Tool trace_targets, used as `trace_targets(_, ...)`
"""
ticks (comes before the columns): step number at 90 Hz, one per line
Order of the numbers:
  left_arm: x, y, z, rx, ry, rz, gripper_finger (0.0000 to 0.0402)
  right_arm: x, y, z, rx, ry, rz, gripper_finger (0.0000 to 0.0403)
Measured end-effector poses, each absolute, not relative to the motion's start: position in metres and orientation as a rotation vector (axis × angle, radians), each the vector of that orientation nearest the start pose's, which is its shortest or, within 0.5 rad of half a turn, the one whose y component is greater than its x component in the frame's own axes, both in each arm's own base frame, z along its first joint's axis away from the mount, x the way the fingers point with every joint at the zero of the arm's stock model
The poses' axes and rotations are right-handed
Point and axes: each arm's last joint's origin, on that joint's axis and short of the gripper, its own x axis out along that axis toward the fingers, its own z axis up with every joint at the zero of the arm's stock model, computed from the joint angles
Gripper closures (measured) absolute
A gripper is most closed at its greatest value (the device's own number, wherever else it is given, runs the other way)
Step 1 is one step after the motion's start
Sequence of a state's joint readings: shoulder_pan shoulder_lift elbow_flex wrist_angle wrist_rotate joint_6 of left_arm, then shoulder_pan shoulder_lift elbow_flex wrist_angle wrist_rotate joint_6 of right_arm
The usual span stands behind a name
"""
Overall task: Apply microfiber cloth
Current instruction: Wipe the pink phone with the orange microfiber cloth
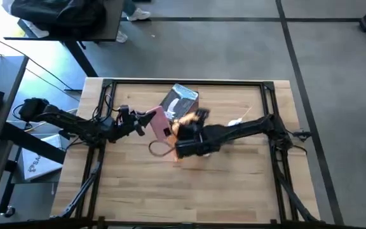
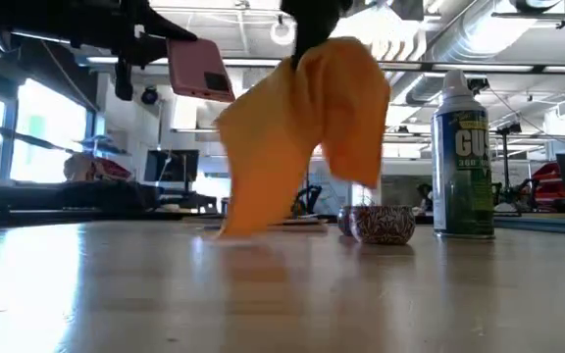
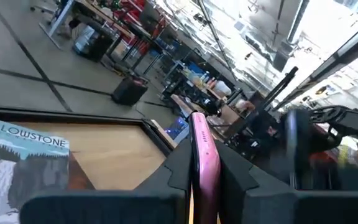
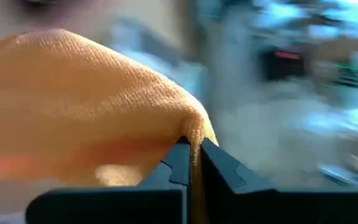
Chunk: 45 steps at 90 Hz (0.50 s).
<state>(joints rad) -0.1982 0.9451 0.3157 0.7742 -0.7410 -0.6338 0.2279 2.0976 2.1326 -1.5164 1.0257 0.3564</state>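
Note:
The orange-yellow microfiber cloth [image 2: 302, 127] hangs over the middle of the table, and my right gripper [image 4: 194, 152] is shut on it; in the high view only a bit of the cloth [image 1: 184, 119] shows beside my right gripper [image 1: 182, 137]. Just left of it my left gripper [image 1: 146, 119] is shut on a pink phone [image 1: 159, 122], which it holds in the air. The phone [image 2: 199, 69] is high up beside the cloth in the low view. A grey-blue and white packet [image 1: 180, 100] lies flat on the table behind them. My left gripper pinches the pink phone between its two fingers, one on each flat face near one end [image 3: 202, 163], coming roughly level from the table's left. The phone sticks out beyond the fingers, tilted and clear of the table. My right gripper pinches a bunched fold of the cloth [image 4: 194, 134] between its two fingers, from above. The cloth hangs slack below the fingers, and its lowest corner [image 2: 231, 227] reaches down to about the table top.
A green and white spray can [image 2: 462, 157] and a small patterned bowl [image 2: 381, 224] stand on the table near the cloth. A thin cable loop [image 1: 161, 149] sticks out in the air from my right gripper. A dark frame [image 1: 183, 83] runs along the table's edges.

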Motion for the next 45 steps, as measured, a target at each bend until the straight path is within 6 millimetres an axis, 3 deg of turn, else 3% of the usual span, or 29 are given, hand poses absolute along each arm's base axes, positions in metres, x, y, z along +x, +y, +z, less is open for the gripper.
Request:
trace_targets(7, 0.187, -0.018, 0.235, -0.697, -0.3, 0.47, 0.038, 0.395, 0.054, 0.326, -0.57, 1.01, -0.952, 0.0403)
trace_targets(14, 0.188, -0.018, 0.235, -0.707, -0.296, 0.451, 0.038, 0.397, 0.041, 0.325, -0.48, 1.038, -0.945, 0.0403)
trace_targets(30, 0.189, -0.019, 0.234, -0.716, -0.29, 0.431, 0.038, 0.414, 0.016, 0.316, 0.04, 1.147, -0.658, 0.0403)
trace_targets(45, 0.191, -0.019, 0.232, -0.712, -0.282, 0.431, 0.038, 0.441, 0.026, 0.339, 0.03, 0.876, -0.474, 0.0403)
